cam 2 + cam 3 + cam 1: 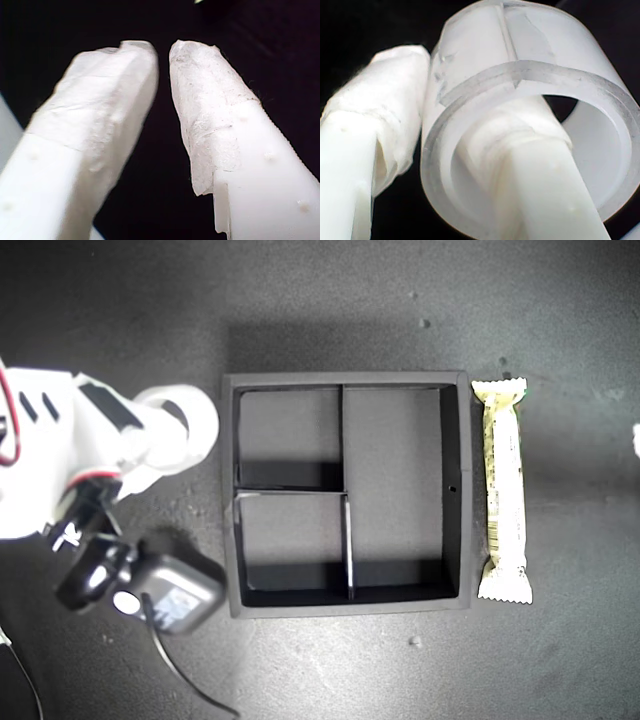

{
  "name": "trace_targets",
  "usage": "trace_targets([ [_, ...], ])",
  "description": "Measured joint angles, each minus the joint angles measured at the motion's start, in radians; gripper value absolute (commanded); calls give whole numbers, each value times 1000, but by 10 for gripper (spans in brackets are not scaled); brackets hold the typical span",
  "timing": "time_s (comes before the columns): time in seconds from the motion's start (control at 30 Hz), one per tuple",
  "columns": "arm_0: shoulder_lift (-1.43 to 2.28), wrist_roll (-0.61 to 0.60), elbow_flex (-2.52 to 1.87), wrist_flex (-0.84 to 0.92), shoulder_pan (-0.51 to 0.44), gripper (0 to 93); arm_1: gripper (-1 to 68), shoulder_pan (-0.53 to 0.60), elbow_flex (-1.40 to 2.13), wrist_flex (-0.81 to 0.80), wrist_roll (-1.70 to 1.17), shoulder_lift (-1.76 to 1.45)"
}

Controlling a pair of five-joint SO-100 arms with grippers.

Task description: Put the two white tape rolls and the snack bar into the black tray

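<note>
While the second arm (60, 455) fills the exterior view's left and runs off its edge, its white shell hides part of the one tape roll (190, 425) in sight; no second roll can be made out. On the dark, speckled table (330, 300) sits the tray (455, 490), square, matte black, with raised walls, two small square compartments on the exterior view's left and one long one on its right, all bare. The bar (503, 490) lies just off the tray's right wall, parallel to it, pale cream with crimped zigzag ends and faint green print. The second gripper (427, 150) is clamped on the roll's wall, one wrapped finger (380, 125) outside and the other through the hole; the roll (530, 80) looks smooth and translucent white. The first gripper (162, 55) shows two blunt, tissue-wrapped fingers (210, 100) slightly apart over blackness, holding nothing; its place in the exterior view cannot be told.
</note>
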State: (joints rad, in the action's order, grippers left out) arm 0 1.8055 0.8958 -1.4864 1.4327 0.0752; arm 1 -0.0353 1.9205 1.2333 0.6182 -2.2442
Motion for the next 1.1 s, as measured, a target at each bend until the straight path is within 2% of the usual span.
trace_targets([
  [0.17, -143, -14, 140, 20, 0, 1, 214, 103, -140, 74, -86, 313],
  [0.37, -374, -15, 360, 74, -15, 1, 198, 169, -175, 78, -140, 457],
  [0.6, -713, -15, 736, 235, -41, 0, 211, 216, -212, -28, -141, 653],
  [0.7, -877, -12, 962, 351, -35, 0, 214, 218, -233, -64, -141, 738],
  [0.97, -928, -6, 1045, 383, -12, 0, 216, 209, -244, -164, -141, 871],
  [1.1, -930, 5, 1039, 383, -15, 0, 155, 189, -302, -187, -141, 973],
])
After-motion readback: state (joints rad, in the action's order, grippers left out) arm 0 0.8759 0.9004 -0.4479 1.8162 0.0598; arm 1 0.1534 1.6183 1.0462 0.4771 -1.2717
